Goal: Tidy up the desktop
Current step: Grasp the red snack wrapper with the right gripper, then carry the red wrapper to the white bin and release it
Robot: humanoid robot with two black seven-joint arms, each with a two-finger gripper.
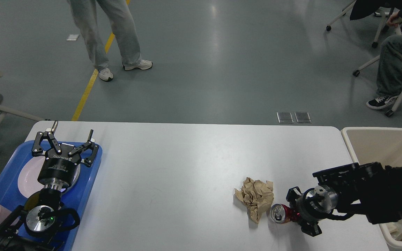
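There is only one view, from the robot's head, looking forward and steeply down at the near white counter [173, 167], with its arms entering at both lower corners and grey floor [215, 62] beyond.

The desktop [173, 164] is lying flat and level, a wide white rectangular top with rounded far corners and a smooth matte face. It is stretching across nearly the whole lower half of the view, its far edge running straight against the grey floor. Most of its middle is showing bare, faintly scuffed and catching soft, even light.
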